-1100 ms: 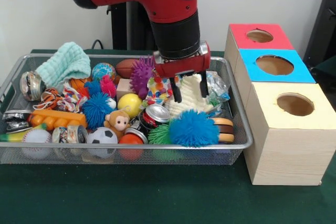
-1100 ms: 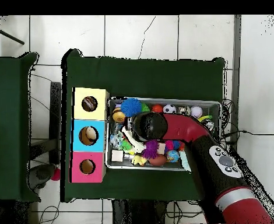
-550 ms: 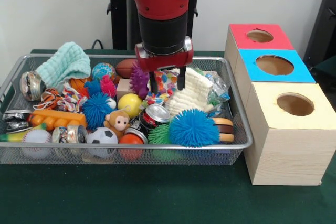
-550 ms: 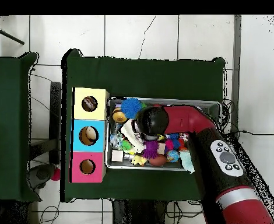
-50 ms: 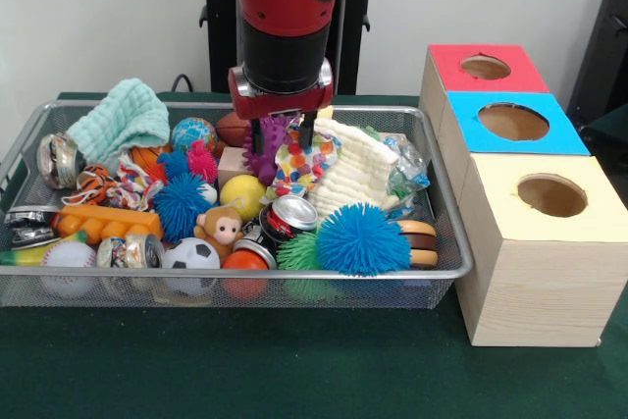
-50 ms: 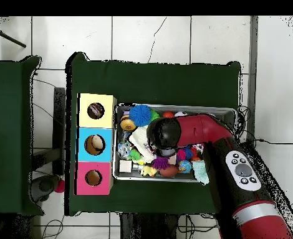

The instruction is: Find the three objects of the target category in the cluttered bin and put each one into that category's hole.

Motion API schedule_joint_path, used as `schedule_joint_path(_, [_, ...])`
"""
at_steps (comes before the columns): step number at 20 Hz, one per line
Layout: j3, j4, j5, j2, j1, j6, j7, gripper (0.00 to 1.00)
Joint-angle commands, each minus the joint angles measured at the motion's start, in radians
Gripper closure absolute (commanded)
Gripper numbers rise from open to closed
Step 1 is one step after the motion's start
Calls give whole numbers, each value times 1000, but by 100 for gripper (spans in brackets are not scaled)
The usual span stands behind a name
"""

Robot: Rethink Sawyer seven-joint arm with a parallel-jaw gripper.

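Above the wire bin (image 5: 446,242), the tool (image 5: 285,136) is spread over a purple spiky ball (image 5: 263,147), judged soft and best pinched across its middle.

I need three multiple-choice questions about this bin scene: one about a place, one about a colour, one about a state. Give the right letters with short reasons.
1. In the front view, where does the gripper hang?
A. over the purple spiky ball
B. over the yellow box
C. over the green towel

2. What colour is the top of the middle box?
A. red
B. blue
C. yellow

3. How does the soda can near the middle of the bin lie?
A. upright on its base
B. tipped, with its top end toward the camera
C. inside a hole

Answers:
1 A: the fingers come down at the purple ball, beside the spotted cloth.
2 B: it sits between the red box and the yellow one.
3 B: its silver top end shows in the front view.
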Motion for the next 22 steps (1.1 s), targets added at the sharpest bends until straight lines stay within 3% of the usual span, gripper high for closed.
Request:
schedule_joint_path(1, [-22,82,-19,23,-27,61,-74,0])
schedule_joint_path(5, [0,158,83,25,-60,-14,38,0])
schedule_joint_path(6, [12,180,115,31,-73,-72,81,0])
schedule_joint_path(11, [23,231,221,50,-101,-176,166,0])
schedule_joint_path(16, [13,249,293,61,-104,-202,174,0])
schedule_joint_path(22, [-1,246,315,49,-84,-258,166,0])
